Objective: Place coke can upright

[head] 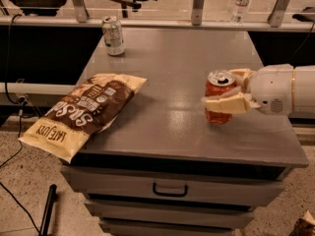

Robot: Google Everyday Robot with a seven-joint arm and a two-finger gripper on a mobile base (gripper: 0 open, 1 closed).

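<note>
1. Camera view: the pincer (220, 88) pinches the can (216, 117) by its sides, well right of the bag (83, 114), silver top up.
2. That side grip likely keeps its base level for setting on the bench (182, 53); contact unclear.

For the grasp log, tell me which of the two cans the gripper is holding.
The red coke can, upright and clamped in the gripper on the right. The silver-white can stands free at the back left.

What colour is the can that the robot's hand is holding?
Red, silver top: coke can in the gripper, right side of table. Camera view.
</note>
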